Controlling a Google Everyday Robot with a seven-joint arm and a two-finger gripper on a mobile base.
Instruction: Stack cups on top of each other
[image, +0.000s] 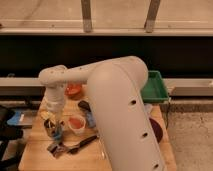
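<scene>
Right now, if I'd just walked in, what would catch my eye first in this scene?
The huge white robot arm fills the middle, bending from lower right over to the left of a wooden table. Its claw hangs low at the table's left side, right over a light blue cup. Next to it sits a whitish cup with a red inside, and a green tray rests at the right.

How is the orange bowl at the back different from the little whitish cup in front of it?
The bowl is orange-red all over; the cup is whitish outside, red inside. The bowl sits farther back, partly hidden by the arm; the cup shows whole, right of the gripper, which hangs over the table's left side. Both are round, upright and open-topped.
</scene>
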